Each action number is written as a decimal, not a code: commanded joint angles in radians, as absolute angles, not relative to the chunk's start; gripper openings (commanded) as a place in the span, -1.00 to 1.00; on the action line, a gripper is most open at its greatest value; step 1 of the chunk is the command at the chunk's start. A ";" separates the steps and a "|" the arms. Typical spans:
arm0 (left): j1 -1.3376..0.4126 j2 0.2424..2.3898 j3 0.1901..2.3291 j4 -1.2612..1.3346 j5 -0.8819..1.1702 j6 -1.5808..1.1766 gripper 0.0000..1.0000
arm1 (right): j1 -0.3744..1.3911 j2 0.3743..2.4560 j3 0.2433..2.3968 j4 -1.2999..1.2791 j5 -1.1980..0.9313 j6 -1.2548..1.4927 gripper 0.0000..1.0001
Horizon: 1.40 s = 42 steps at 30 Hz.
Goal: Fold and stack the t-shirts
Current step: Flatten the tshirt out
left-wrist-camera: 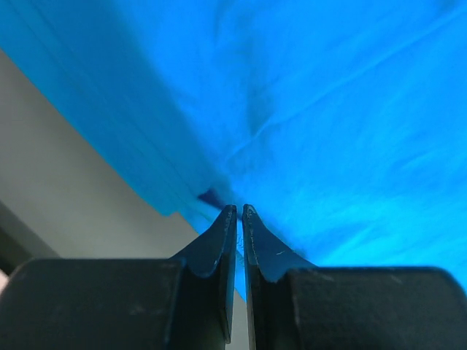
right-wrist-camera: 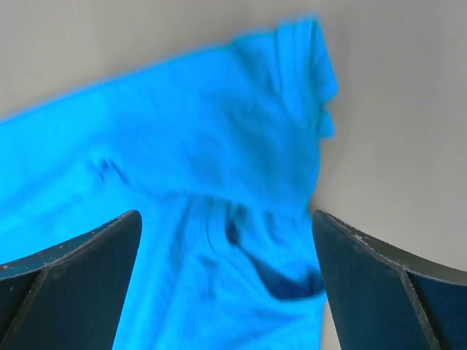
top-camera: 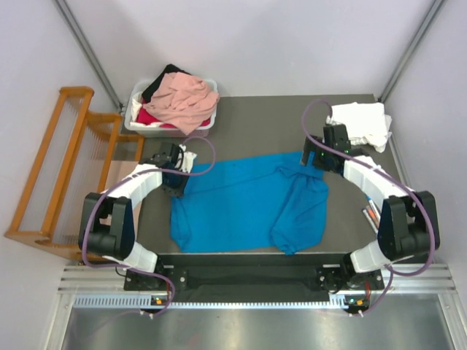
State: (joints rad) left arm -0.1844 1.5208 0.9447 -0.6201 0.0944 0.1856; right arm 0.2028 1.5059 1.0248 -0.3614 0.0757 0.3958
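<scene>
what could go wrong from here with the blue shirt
1. The left pincer is shut on only a small pinch at the edge of the blue t-shirt; a pull might slip it free.
2. The right pincer hangs open over rumpled cloth, holding nothing, so a grab and lift by the left alone would likely drag the shirt askew.
3. Its near right part lies bunched; folding now may trap creases.

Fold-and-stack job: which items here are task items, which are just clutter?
Job:
- blue t-shirt, spread out
- salmon-pink tee, red tee, black tee, heaped in the white tub
- white tees, far right corner

Lying about:
- white tub
- wooden rack
- what look like pens, right edge
</scene>
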 commanded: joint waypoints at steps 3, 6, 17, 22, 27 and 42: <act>-0.173 1.514 0.919 -0.565 0.066 0.173 -0.74 | 0.215 1.443 0.936 -0.365 0.069 0.387 0.99; -0.167 1.505 0.926 -0.560 0.066 0.164 -0.66 | 0.213 1.457 0.936 -0.364 0.071 0.384 0.99; -0.011 1.447 0.954 -0.508 0.172 0.137 0.14 | 0.212 1.485 0.948 -0.339 0.015 0.419 0.99; 0.028 1.456 0.973 -0.521 0.213 0.140 0.12 | 0.212 1.508 0.956 -0.347 0.005 0.417 0.99; 0.026 1.473 0.966 -0.523 0.239 0.132 0.07 | 0.210 1.505 0.950 -0.338 0.005 0.414 0.99; 0.028 1.565 0.956 -0.465 0.222 0.135 -0.01 | 0.204 1.485 0.953 -0.342 0.028 0.423 0.99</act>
State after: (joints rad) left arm 0.0261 1.5337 0.9356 -0.5224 0.2199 0.1398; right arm 0.2070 1.5124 0.9241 -0.3737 0.0174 0.4141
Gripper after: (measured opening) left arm 0.501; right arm 0.996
